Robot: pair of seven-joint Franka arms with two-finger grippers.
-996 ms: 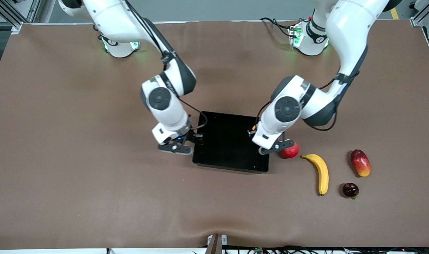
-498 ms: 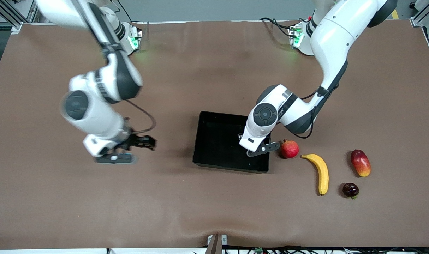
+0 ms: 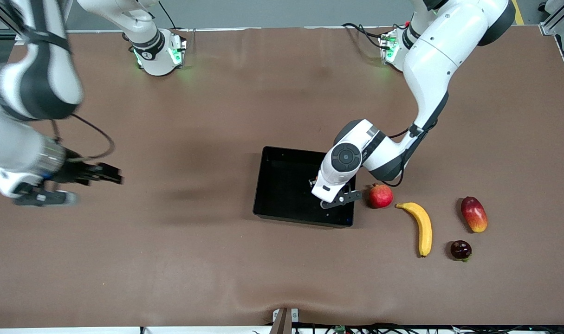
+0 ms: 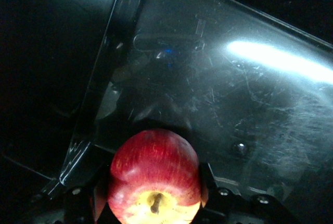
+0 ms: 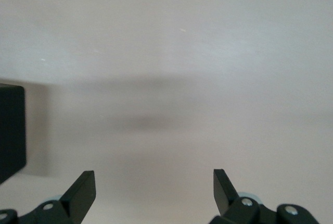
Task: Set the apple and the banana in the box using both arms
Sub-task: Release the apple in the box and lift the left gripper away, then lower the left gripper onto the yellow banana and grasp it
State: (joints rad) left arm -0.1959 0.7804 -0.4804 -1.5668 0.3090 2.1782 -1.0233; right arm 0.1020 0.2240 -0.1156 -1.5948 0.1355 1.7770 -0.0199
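Note:
My left gripper (image 3: 332, 198) is shut on the apple (image 4: 153, 177), a small red apple with a yellowish stem dimple. It holds the apple over the black box (image 3: 282, 185), near the wall beside the pomegranate. The box's glossy floor (image 4: 234, 104) fills the left wrist view. The apple is hidden under the left arm in the front view. The banana (image 3: 421, 227) lies on the table toward the left arm's end, nearer to the front camera than the box. My right gripper (image 3: 91, 185) is open and empty over bare table at the right arm's end, its fingers (image 5: 83, 190) wide apart.
A pinkish-red pomegranate (image 3: 380, 195) lies just outside the box wall, beside the left gripper. A red-yellow mango (image 3: 474, 214) and a small dark fruit (image 3: 461, 249) lie past the banana. A corner of the box (image 5: 10, 130) shows in the right wrist view.
The right arm has swung from the box's edge out to its own end of the table. The left gripper has come down over the box.

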